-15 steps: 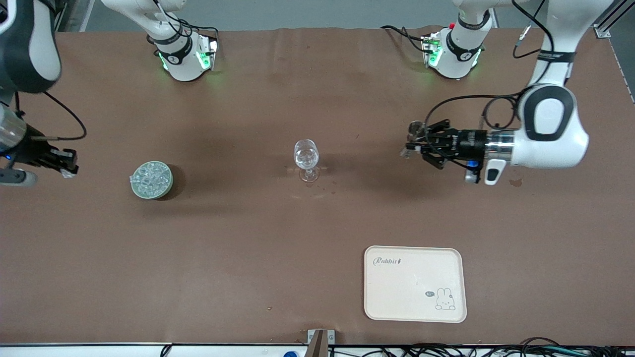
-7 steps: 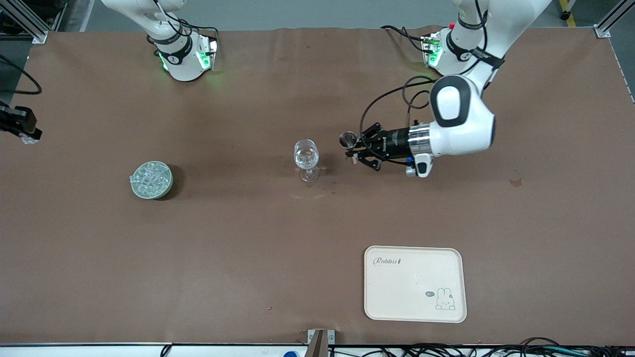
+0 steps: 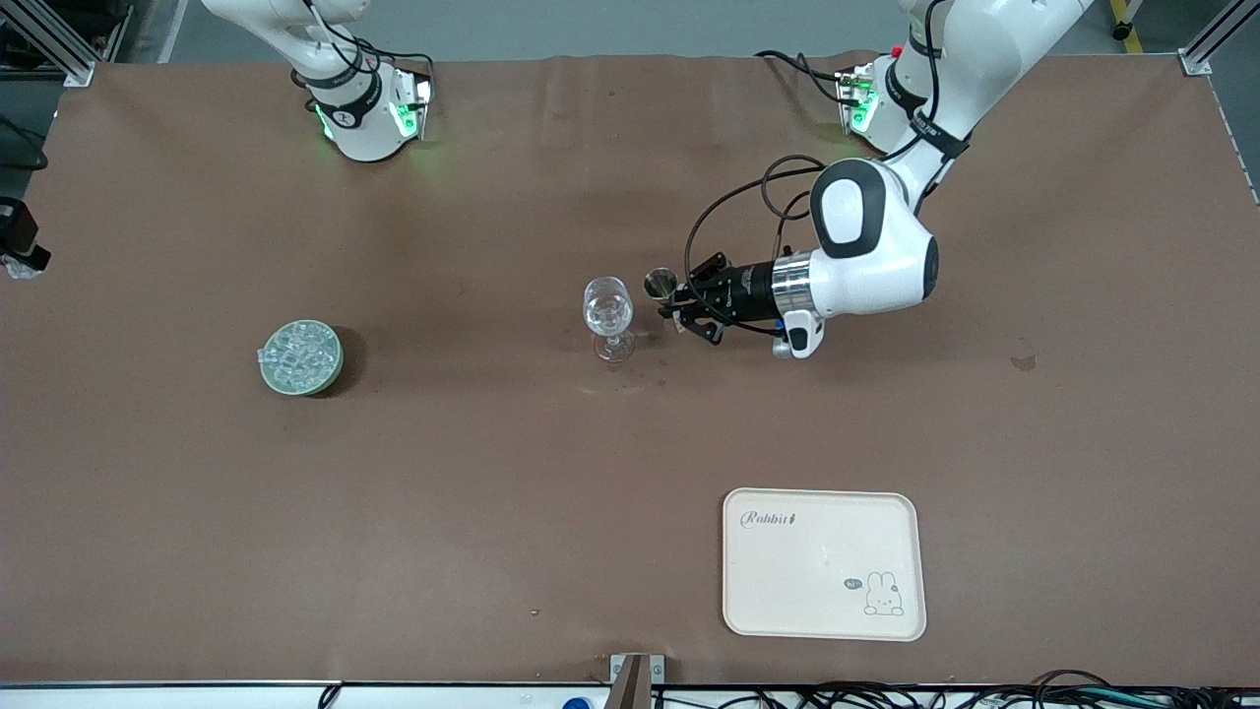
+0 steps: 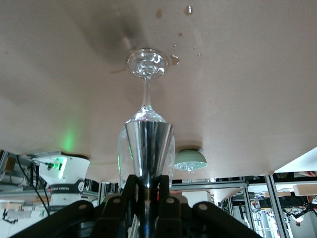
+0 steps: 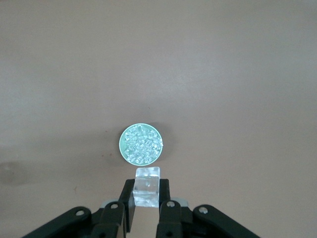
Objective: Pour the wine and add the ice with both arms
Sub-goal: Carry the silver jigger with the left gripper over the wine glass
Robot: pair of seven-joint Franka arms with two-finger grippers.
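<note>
A clear stemmed glass (image 3: 607,315) stands mid-table. My left gripper (image 3: 677,301) is shut on a small metal cone-shaped measuring cup (image 3: 660,285) and holds it close beside the glass bowl, toward the left arm's end. In the left wrist view the cup (image 4: 148,148) sits between the fingers of the left gripper (image 4: 147,187), right in front of the glass (image 4: 145,94). The pale green bowl (image 3: 301,356) holds several ice cubes. My right gripper (image 5: 147,196) is shut on one clear ice cube (image 5: 147,184), high over the table beside the bowl (image 5: 141,144). In the front view the right gripper (image 3: 18,246) sits at the picture's edge.
A cream tray (image 3: 823,563) with a rabbit drawing lies near the front edge, toward the left arm's end. Small wet spots (image 4: 174,59) lie by the glass foot, and a stain (image 3: 1024,362) marks the cloth. The arm bases (image 3: 366,113) stand along the back.
My left arm has swung in from its end of the table and brought the metal cup up beside the glass. My right gripper, with its ice cube, has drawn away toward the picture's edge.
</note>
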